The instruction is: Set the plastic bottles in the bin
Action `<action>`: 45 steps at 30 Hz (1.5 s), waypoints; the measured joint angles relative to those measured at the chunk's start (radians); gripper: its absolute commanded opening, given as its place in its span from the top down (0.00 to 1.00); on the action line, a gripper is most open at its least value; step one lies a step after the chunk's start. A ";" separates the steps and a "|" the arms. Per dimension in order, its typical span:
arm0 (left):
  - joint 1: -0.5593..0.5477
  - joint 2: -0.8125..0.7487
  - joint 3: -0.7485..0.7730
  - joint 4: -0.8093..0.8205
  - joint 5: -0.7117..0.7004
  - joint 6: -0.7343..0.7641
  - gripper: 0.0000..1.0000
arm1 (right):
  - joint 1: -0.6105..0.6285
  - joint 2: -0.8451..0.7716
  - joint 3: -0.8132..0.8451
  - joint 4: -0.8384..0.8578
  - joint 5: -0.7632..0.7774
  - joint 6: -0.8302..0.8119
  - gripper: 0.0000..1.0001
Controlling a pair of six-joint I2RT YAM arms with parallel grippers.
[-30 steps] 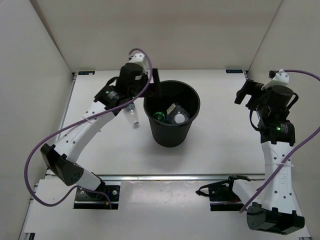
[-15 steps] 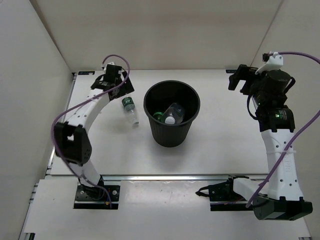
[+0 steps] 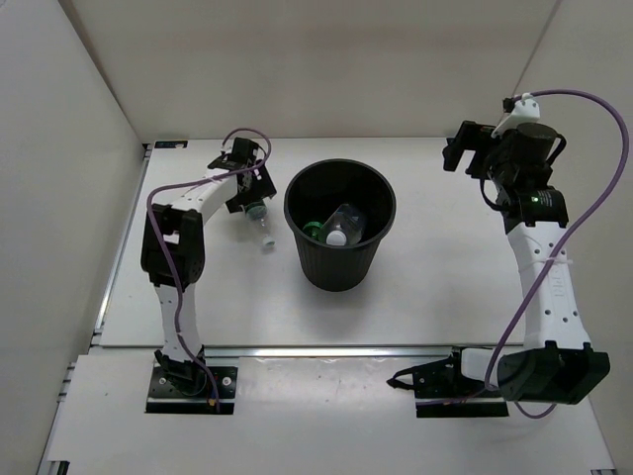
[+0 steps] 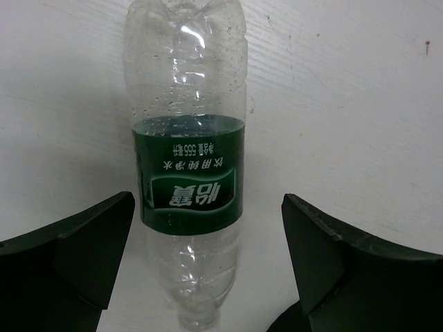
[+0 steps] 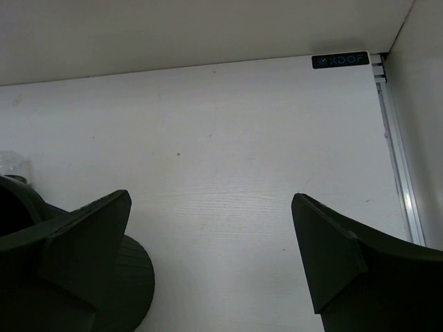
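Your left gripper (image 4: 208, 207) sits low over the clear, dented plastic bottle with the dark green label band (image 4: 188, 187). Its matte black wedge fingers (image 4: 76, 256) are spread wide either side and not touching it. The bottle lies flat on the white wood-grain table (image 4: 360, 104), droplets inside, just left of the round black plastic bin with tapered sides (image 3: 338, 267). In the bin are an all-green bottle (image 3: 315, 231) and a clear bottle with a white cap (image 3: 339, 228). Your right gripper (image 5: 211, 197) hangs over bare table at far right, fingers spread, holding nothing.
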 measured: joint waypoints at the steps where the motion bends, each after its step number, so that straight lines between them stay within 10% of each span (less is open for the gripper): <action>1: 0.002 0.008 0.002 0.005 0.005 -0.006 0.01 | -0.001 0.007 -0.002 0.003 -0.012 0.001 0.00; 7: 0.011 0.092 0.036 -0.004 0.010 -0.029 0.05 | -0.043 0.013 -0.030 0.020 -0.068 0.018 0.01; 15: 0.003 0.122 0.066 -0.024 0.002 -0.039 0.54 | -0.056 0.008 -0.061 0.032 -0.092 0.022 0.00; 33: -0.265 -0.390 0.335 -0.009 -0.364 0.082 0.53 | -0.066 -0.229 -0.275 0.071 -0.122 0.053 0.01; 45: -0.414 -0.541 0.152 0.222 -0.285 -0.056 0.50 | -0.070 -0.358 -0.486 0.071 -0.152 0.140 0.01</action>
